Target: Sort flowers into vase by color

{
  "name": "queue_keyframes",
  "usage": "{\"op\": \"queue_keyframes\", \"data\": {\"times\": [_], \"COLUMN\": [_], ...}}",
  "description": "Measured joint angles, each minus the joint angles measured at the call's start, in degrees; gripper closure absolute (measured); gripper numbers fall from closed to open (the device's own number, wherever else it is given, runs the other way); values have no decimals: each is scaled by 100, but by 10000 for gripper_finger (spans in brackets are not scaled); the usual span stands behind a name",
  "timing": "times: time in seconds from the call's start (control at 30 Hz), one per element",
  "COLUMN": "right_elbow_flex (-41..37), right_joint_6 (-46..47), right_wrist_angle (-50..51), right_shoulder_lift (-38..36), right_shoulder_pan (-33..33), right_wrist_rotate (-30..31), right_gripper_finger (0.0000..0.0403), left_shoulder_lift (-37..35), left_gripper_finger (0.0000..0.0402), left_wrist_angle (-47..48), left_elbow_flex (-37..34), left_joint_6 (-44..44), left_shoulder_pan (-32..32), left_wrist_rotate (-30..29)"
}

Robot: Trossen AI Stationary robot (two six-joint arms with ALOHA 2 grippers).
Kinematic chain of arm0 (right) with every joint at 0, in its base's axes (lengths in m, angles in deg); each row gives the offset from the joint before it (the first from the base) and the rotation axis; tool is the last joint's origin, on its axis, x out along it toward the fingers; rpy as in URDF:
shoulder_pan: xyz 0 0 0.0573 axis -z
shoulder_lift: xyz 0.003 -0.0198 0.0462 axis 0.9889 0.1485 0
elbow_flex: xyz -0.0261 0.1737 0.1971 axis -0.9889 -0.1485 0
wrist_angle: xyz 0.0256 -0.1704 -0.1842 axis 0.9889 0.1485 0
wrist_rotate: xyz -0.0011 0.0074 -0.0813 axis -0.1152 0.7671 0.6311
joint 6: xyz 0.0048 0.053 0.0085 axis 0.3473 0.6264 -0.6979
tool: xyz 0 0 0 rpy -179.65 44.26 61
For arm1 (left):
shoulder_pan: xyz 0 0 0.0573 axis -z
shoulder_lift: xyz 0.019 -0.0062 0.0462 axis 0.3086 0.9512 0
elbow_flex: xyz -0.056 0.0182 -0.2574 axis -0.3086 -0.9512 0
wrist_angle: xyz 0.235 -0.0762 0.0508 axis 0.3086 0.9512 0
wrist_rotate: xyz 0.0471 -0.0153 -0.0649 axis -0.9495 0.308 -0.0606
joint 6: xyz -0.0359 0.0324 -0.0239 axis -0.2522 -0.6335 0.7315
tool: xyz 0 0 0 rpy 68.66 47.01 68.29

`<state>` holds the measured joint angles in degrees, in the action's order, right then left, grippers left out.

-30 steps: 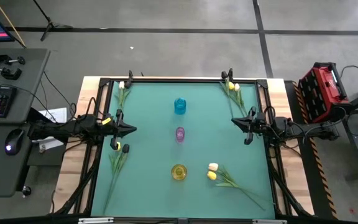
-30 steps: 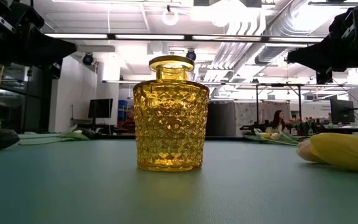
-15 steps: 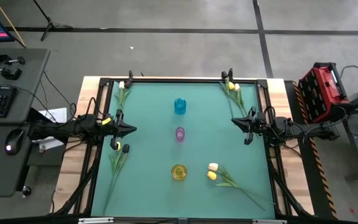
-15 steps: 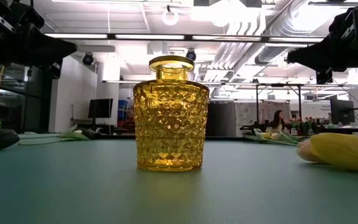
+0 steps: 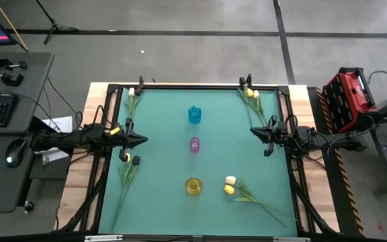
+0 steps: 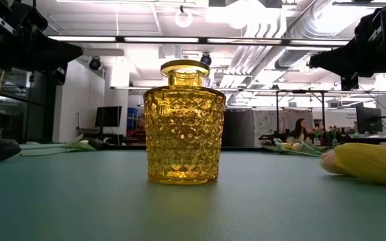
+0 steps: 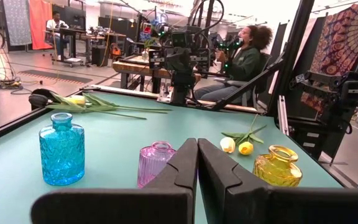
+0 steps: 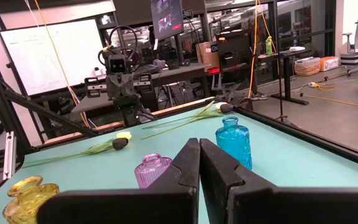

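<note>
While both arms wait: we see three vases in a row down the middle of the table [image 5: 160,121].
Vases: blue vase [image 5: 194,113] at 12 o'clock, pink vase [image 5: 194,144] central, yellow vase [image 5: 193,186] at 6.
Flowers: we count four clusters, at 11 [image 5: 132,98], 1 [image 5: 251,95], 8 [image 5: 127,168] and 5 o'clock [image 5: 237,189], none in a vase.
Left gripper [image 5: 143,140]: at 9 o'clock, fingers pressed together, holding nothing.
Right gripper [image 5: 252,130]: at 3 o'clock, fingers together, holding nothing.
</note>
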<state>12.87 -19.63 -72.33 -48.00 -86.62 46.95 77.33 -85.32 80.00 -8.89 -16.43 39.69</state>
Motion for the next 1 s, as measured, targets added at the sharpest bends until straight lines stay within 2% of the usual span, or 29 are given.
{"op": "queue_keyframes", "data": {"times": [0.2,0.27,0.37,0.47,0.53,0.67,0.73,0.8,0.9,0.97,1.0], "right_elbow_flex": [-1,1,-1,-1,73,1117,1890,2818,4144,4728,4904], "right_joint_6": [2,90,856,1916,2233,2844,2812,2793,3245,3559,3443], "right_wrist_angle": [-4,-296,-2020,-3865,-4115,-2970,-1871,-275,2740,4182,4585], "right_shoulder_lift": [0,6,37,115,221,1116,1862,2636,3843,4673,5065], "right_shoulder_pan": [1,3,54,136,195,357,536,882,1881,2753,3170], "right_wrist_rotate": [1,24,401,1114,1284,1128,1238,1465,1361,756,355], "right_gripper_finger": [403,403,403,403,403,403,401,395,381,370,363], "left_shoulder_lift": [0,0,0,0,0,0,0,0,0,0,0], "left_gripper_finger": [401,401,401,402,401,401,401,402,401,402,402], "left_wrist_angle": [-2,-1,0,0,-2,-2,-1,-2,0,0,0], "left_elbow_flex": [0,0,0,0,0,0,0,0,-1,0,0], "left_joint_6": [0,0,0,0,0,0,0,0,0,0,0], "left_shoulder_pan": [2,0,2,0,2,1,0,0,1,2,2], "left_wrist_rotate": [-1,-1,0,0,0,0,0,0,0,0,0]}}
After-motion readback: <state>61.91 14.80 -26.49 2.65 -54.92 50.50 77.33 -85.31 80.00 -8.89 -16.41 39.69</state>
